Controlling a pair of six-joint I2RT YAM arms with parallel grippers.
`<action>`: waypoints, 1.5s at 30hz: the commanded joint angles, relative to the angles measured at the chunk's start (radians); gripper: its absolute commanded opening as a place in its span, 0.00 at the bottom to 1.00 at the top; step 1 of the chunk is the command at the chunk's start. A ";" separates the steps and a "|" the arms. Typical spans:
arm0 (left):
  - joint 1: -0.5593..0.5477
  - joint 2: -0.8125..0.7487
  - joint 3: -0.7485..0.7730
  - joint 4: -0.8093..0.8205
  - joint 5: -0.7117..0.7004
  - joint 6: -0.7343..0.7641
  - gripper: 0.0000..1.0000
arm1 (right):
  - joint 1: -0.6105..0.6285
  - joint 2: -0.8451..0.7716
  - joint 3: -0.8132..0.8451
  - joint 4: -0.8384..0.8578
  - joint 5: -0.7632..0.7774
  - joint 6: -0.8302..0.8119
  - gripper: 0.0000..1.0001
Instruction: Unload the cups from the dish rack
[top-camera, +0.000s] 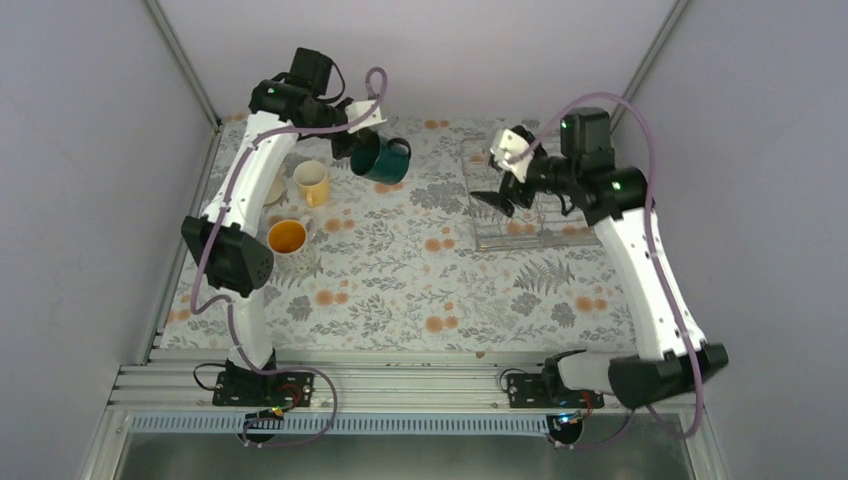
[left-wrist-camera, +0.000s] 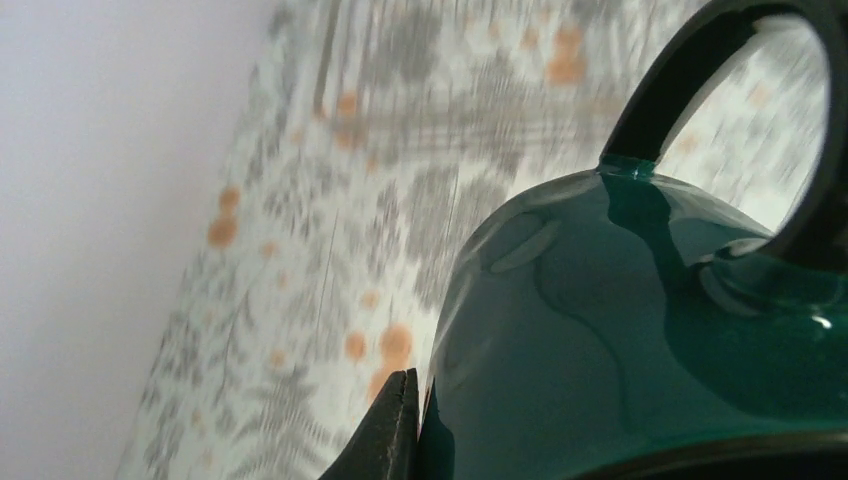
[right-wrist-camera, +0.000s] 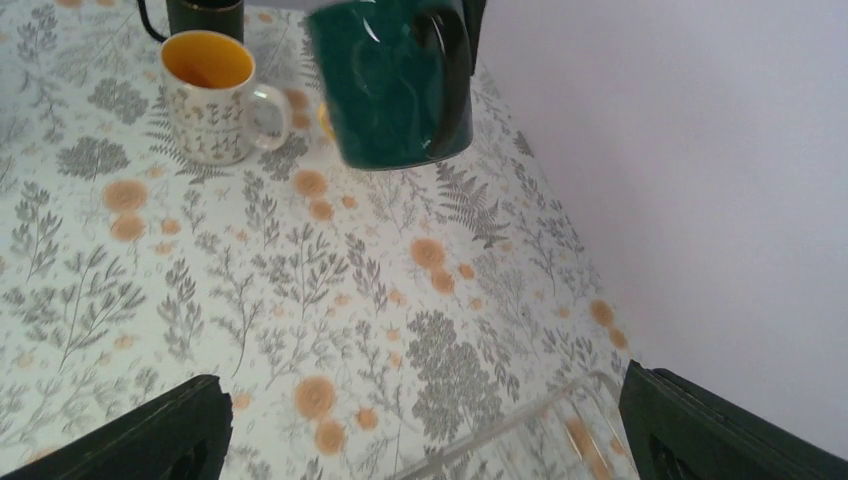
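My left gripper (top-camera: 352, 143) is shut on the rim of the dark green cup (top-camera: 383, 160), holding it tilted in the air over the back of the table. In the left wrist view that green cup (left-wrist-camera: 640, 320) fills the frame beside one black finger (left-wrist-camera: 395, 430). My right gripper (top-camera: 500, 192) stands open over the left edge of the silver dish rack (top-camera: 530, 232), nothing between its fingers (right-wrist-camera: 150, 440). A rack corner (right-wrist-camera: 560, 420) shows below it. The orange-yellow cup (top-camera: 312, 183) and a patterned cup with an orange inside (top-camera: 288, 240) stand upright on the left.
The flowered tablecloth (top-camera: 420, 290) covers the table, with grey walls close on the left, back and right. A black cup (right-wrist-camera: 205, 15) is cut off at the top of the right wrist view, behind the patterned cup (right-wrist-camera: 210, 100). The left arm's elbow (top-camera: 230, 255) hangs over the left side.
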 joint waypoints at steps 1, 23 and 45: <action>-0.009 0.072 0.090 -0.173 -0.366 0.168 0.02 | 0.005 -0.127 -0.118 -0.066 0.089 -0.091 1.00; -0.228 0.299 -0.089 -0.197 -0.976 0.227 0.02 | 0.005 -0.558 -0.354 -0.153 0.297 -0.072 1.00; -0.233 0.405 -0.056 -0.086 -0.919 0.147 0.02 | 0.000 -0.717 -0.351 -0.183 0.379 -0.056 1.00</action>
